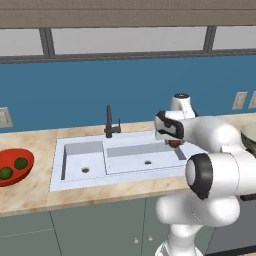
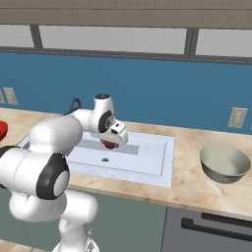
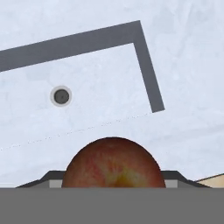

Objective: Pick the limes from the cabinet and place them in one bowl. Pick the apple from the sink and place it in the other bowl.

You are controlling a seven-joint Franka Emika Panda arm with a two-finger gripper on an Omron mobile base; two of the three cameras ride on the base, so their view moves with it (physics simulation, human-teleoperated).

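Observation:
A red-yellow apple [image 3: 113, 164] fills the bottom of the hand view, close against the hand. My gripper [image 2: 110, 143] is shut on the apple [image 2: 109, 144] and holds it above the right basin of the pale sink [image 1: 125, 161]. Two dark green limes [image 1: 20, 163] [image 1: 5, 173] lie in the red bowl [image 1: 25, 156] on the counter at the far left. The other bowl [image 2: 225, 162], grey-green and empty, stands on the counter to the right of the sink. The cabinet is below the counter.
A thin black faucet [image 1: 109, 121] rises behind the sink's divider. The blue backsplash carries wall sockets [image 2: 237, 117]. The basin drain [image 3: 61, 96] lies below the hand. A dark oven handle [image 2: 216, 228] runs under the counter at the right.

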